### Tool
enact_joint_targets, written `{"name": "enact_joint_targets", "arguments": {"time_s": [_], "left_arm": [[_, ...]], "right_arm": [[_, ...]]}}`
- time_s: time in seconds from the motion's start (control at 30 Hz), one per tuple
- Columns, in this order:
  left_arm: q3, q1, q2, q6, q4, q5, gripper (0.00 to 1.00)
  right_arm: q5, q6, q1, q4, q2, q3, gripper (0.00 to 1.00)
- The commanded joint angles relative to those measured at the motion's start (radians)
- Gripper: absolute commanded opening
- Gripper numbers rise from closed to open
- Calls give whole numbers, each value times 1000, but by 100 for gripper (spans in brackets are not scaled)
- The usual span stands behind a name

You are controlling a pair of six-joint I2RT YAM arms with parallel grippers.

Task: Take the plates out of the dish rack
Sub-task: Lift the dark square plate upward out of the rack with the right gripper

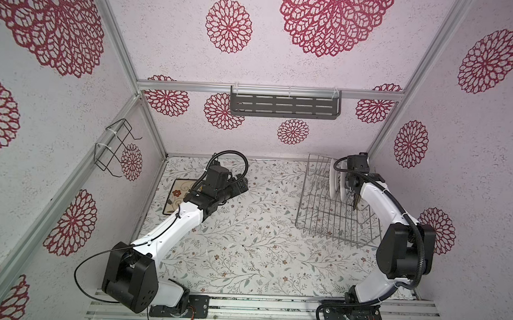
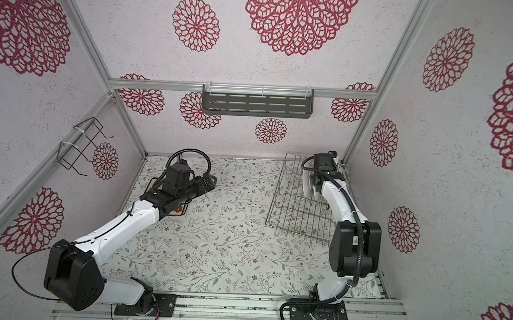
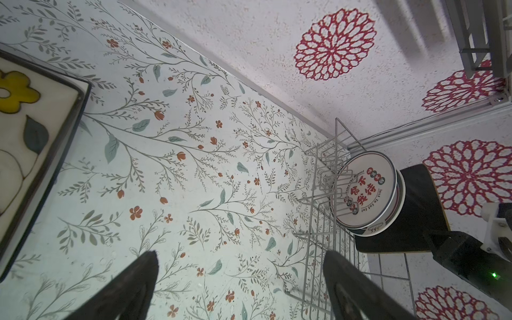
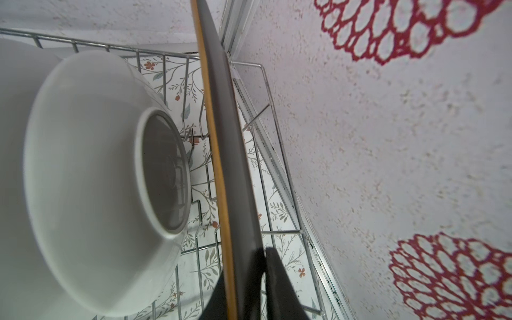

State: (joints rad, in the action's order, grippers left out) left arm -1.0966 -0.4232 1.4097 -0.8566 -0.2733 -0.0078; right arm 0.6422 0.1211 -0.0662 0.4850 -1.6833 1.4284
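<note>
As the black plate (image 4: 230,166) stands on edge in the rack (image 1: 318,205), the right pincer (image 4: 246,271) above seems clamped on its rim; the left pincer (image 3: 241,255) gapes empty.
</note>
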Motion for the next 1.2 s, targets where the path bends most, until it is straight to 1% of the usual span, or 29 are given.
{"name": "enact_joint_targets", "arguments": {"time_s": [0.0,0.27,0.43,0.5,0.7,1.0,1.17], "left_arm": [[13,-7,-37,21,23,5,97],[14,-10,-41,18,25,2,97],[15,-10,-43,20,24,-1,97],[15,-12,-43,21,22,-2,97],[17,-11,-49,21,17,-12,97],[14,-13,-51,22,18,-15,97],[14,-13,-52,22,19,-15,97]], "right_arm": [[9,-15,-7,-15,0,31,17],[58,-29,-17,-19,2,34,11],[115,-56,-30,-36,-1,31,4],[137,-66,-37,-52,3,25,0],[220,-80,-53,-103,17,10,0],[239,-124,-70,-190,77,-19,0],[269,-160,-74,-223,92,-19,0]]}}
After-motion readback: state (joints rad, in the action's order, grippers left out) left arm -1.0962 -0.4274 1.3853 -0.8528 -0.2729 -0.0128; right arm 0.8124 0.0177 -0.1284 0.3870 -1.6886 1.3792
